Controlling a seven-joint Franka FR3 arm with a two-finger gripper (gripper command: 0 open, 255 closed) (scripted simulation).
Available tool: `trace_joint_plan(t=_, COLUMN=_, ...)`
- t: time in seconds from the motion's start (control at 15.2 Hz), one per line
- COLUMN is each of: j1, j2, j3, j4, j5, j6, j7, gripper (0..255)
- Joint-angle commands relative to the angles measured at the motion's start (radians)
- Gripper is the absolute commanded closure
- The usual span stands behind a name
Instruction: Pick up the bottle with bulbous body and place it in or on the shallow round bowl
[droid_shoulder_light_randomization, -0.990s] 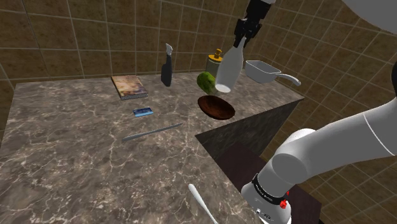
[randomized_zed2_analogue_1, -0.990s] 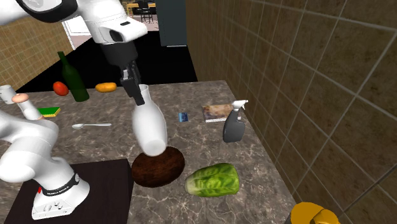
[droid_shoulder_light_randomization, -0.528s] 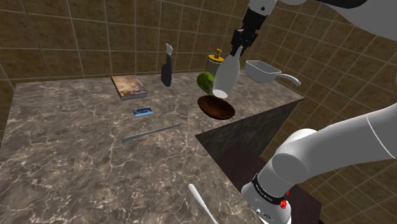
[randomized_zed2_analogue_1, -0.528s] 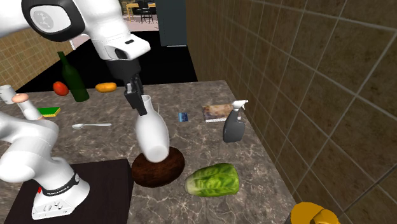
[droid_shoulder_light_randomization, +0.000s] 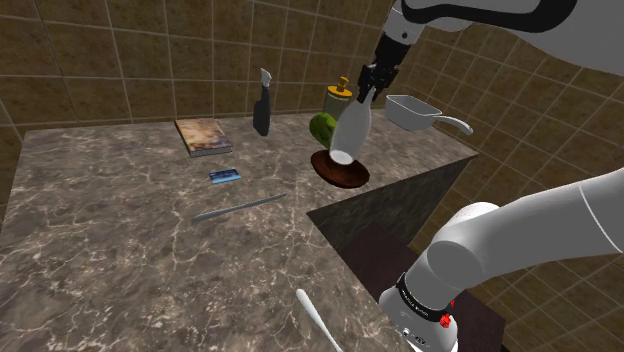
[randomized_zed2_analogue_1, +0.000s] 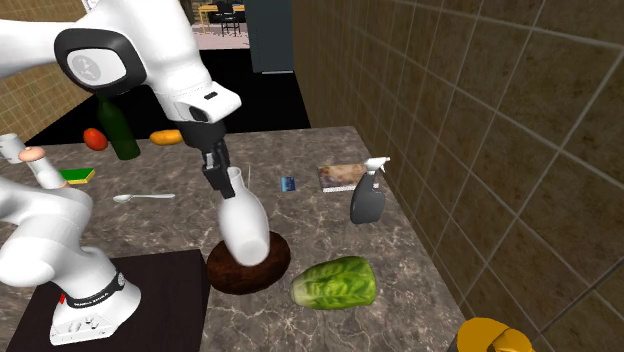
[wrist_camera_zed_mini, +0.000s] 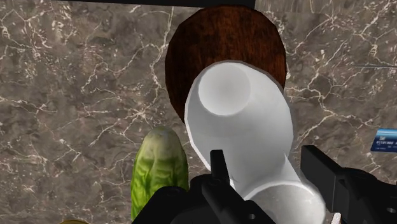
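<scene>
The marbled desk (droid_shoulder_light_randomization: 120, 230) (randomized_zed2_analogue_1: 310, 215) is carrying everything, with the stand sitting at its near edge. The white arm (droid_shoulder_light_randomization: 540, 220) (randomized_zed2_analogue_1: 140, 50) is reaching out over the far right part of the desk in the shoulder view. The jaws are clamping the neck of the white bottle (droid_shoulder_light_randomization: 350, 132) (randomized_zed2_analogue_1: 243, 225) (wrist_camera_zed_mini: 242, 121), one finger on each side. The bottle is hanging tilted, base down, right over the brown bowl (droid_shoulder_light_randomization: 345, 178) (randomized_zed2_analogue_1: 250, 280) (wrist_camera_zed_mini: 216, 35); whether the base is touching the bowl, I cannot tell. A green lettuce (droid_shoulder_light_randomization: 320, 128) (randomized_zed2_analogue_1: 335, 283) (wrist_camera_zed_mini: 159, 168) is lying just beside the bowl, on its far side in the shoulder view. A dark sprayer (droid_shoulder_light_randomization: 262, 105) (randomized_zed2_analogue_1: 367, 195) is standing upright near the tiled wall, left of the lettuce in that view. A book (droid_shoulder_light_randomization: 204, 136) (randomized_zed2_analogue_1: 340, 175) is lying flat further left. A small blue card (droid_shoulder_light_randomization: 225, 176) (randomized_zed2_analogue_1: 289, 183) (wrist_camera_zed_mini: 386, 140) is lying on the desk just nearer than the book.
</scene>
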Motion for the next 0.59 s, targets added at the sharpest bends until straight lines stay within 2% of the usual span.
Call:
trace_joint_plan(t=0.0, j1=-0.001, j2=-0.008, j3=0.001, j4=-0.033, j5=-0.001, j6=0.026, j7=0.003, gripper=255)
trace_joint_plan(t=0.26, j1=-0.002, j2=-0.015, j3=-0.002, j4=-0.088, j5=-0.004, j6=0.074, j7=0.004, gripper=255)
trace_joint_plan(t=0.53, j1=-0.002, j2=-0.015, j3=-0.002, j4=-0.088, j5=-0.004, j6=0.074, j7=0.004, gripper=255)
